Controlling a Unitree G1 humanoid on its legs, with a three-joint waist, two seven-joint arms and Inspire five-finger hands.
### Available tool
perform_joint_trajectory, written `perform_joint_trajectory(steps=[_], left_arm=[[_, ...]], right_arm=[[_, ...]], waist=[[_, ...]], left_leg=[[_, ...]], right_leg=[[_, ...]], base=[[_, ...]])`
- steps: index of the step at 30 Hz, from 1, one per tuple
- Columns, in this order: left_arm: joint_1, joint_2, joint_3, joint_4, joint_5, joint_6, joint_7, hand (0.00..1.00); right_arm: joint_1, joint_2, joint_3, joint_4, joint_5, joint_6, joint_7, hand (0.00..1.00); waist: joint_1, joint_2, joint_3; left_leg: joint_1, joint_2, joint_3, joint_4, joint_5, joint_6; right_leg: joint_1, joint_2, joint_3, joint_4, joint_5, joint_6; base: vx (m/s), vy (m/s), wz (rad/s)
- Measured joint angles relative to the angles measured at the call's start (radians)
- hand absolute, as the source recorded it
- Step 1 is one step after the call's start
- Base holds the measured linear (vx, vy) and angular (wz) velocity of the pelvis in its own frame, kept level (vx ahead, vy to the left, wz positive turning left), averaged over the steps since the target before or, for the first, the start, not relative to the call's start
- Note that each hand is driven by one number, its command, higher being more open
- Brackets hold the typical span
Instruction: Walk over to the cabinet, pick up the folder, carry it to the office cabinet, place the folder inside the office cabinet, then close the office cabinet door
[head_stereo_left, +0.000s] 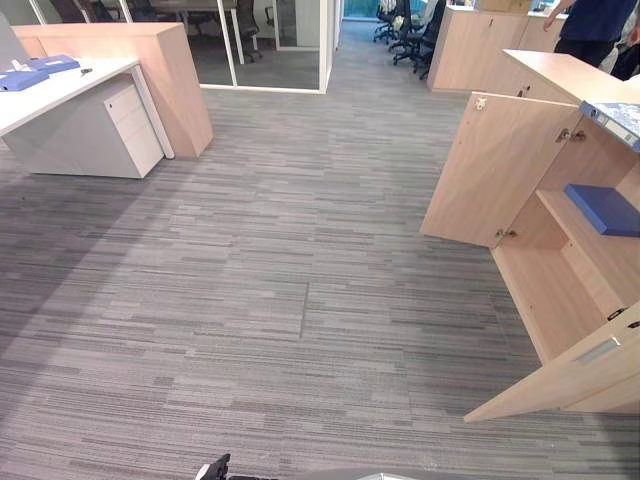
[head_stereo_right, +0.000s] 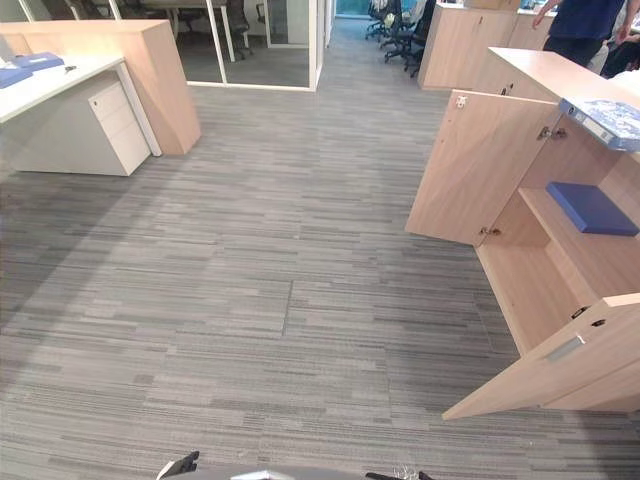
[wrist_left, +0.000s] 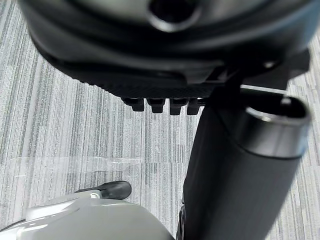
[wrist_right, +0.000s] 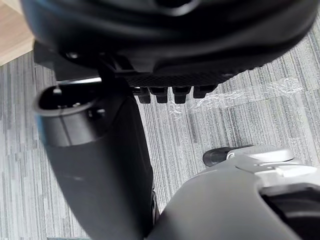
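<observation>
1. Grey striped carpet (head_stereo_left: 300, 250), flat pile, easy walking.
2. Pale woodgrain office cabinet (head_stereo_left: 555, 295) on my right, both doors wide open.
3. Flat blue folder (head_stereo_left: 605, 208) lies on its shelf (head_stereo_left: 585, 238); guessing doors next, so step closer, push near door (head_stereo_left: 560, 382) flat-palmed.
4. My left hand (wrist_left: 165, 85), right hand (wrist_right: 175, 80): fingers loose, empty.

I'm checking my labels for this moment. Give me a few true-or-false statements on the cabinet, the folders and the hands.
1. A blue folder lies on a shelf inside the office cabinet. True.
2. Both cabinet doors are shut. False: the far door and the near door stand open.
3. Blue folders lie on the white desk. True.
4. The right hand holds a folder. False: the right hand holds nothing and hangs over carpet.
</observation>
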Motion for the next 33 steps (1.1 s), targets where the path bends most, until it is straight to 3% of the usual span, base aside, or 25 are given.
perform_joint_trajectory(steps=[6, 16, 21, 33], left_arm=[[-0.006, -0.002, -0.015, 0.004, -0.001, 0.000, -0.017, 1.00], [-0.013, 0.003, -0.036, 0.003, 0.002, -0.001, -0.018, 1.00], [-0.019, 0.004, -0.045, 0.003, 0.023, -0.001, -0.006, 1.00], [-0.029, -0.002, -0.049, 0.003, 0.040, -0.002, 0.093, 1.00]], right_arm=[[-0.010, -0.004, -0.010, 0.000, 0.000, 0.001, 0.001, 1.00], [-0.007, -0.006, -0.005, 0.001, 0.032, 0.000, 0.000, 1.00], [-0.010, -0.003, -0.004, -0.003, 0.028, -0.003, -0.051, 1.00], [0.001, 0.015, -0.011, -0.041, 0.021, -0.024, -0.133, 1.00]], waist=[[-0.005, 0.013, 0.017], [-0.007, 0.013, 0.018], [-0.010, 0.013, 0.018], [-0.024, 0.012, 0.035]], left_leg=[[0.022, 0.001, 0.010, -0.003, -0.006, -0.014], [0.022, 0.000, 0.014, -0.005, -0.001, -0.008], [0.019, -0.001, 0.014, -0.010, 0.005, -0.003], [0.017, -0.003, 0.016, -0.006, 0.008, -0.004]], right_leg=[[0.018, -0.001, -0.008, 0.000, 0.000, 0.032], [0.014, -0.002, -0.021, 0.003, -0.001, 0.030], [0.009, -0.002, -0.023, 0.000, 0.000, 0.019], [0.013, -0.002, -0.023, -0.014, 0.013, 0.011]], base=[[0.00, -0.003, -0.05], [-0.05, -0.025, -0.01], [-0.05, -0.032, 0.00], [-0.01, -0.005, 0.00]])
